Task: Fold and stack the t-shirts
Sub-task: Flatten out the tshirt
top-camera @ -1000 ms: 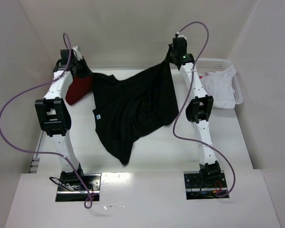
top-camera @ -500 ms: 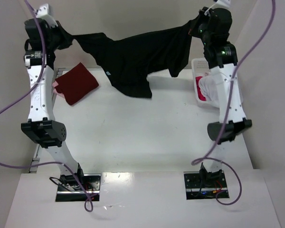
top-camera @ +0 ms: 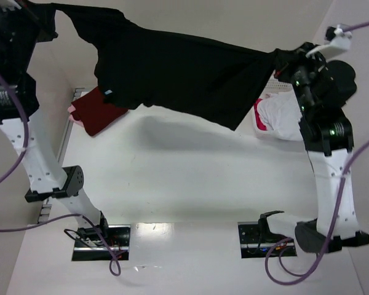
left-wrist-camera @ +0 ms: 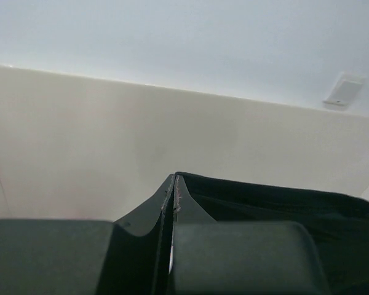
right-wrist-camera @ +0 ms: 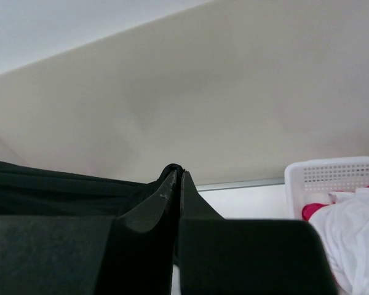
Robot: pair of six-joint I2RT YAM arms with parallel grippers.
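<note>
White table (top-camera: 190, 184), plain beige walls (left-wrist-camera: 80, 123), soft even light.

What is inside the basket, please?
A white shirt and a bit of red cloth show in the basket; whatever lies beneath them is covered.

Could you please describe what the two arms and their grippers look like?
Both the left arm and right arm have white links joined by bulky black joints, on black base plates. A purple cable loops along each. The left gripper and right gripper have flat black fingers. Small green lights dot the right arm.
</note>
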